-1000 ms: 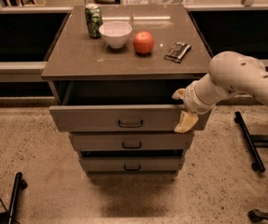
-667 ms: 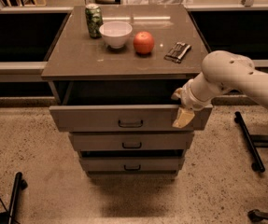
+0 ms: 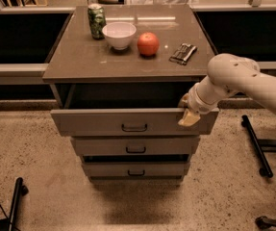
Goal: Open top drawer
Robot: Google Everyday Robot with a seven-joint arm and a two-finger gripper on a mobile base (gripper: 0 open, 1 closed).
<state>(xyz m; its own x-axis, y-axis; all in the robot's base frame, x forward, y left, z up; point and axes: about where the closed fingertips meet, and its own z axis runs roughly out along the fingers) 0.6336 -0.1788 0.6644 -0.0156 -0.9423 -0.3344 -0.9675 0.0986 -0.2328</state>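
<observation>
The top drawer (image 3: 99,121) of the grey-brown cabinet is pulled out partway, and its dark inside shows under the cabinet top. Its small dark loop handle (image 3: 134,127) sits at the centre of the front panel. My gripper (image 3: 187,110) is at the right end of the drawer's front panel, on its upper edge, well right of the handle. The white arm (image 3: 238,78) reaches in from the right.
On the cabinet top (image 3: 80,61) stand a green can (image 3: 96,20), a white bowl (image 3: 119,34), a red apple (image 3: 148,44) and a small dark packet (image 3: 183,53). Two narrower drawers (image 3: 135,149) lie below. Dark stand legs (image 3: 255,146) are on the floor to the right.
My gripper and forearm have shifted slightly down and to the left along the drawer's right end. The drawer stays pulled out about as far as before.
</observation>
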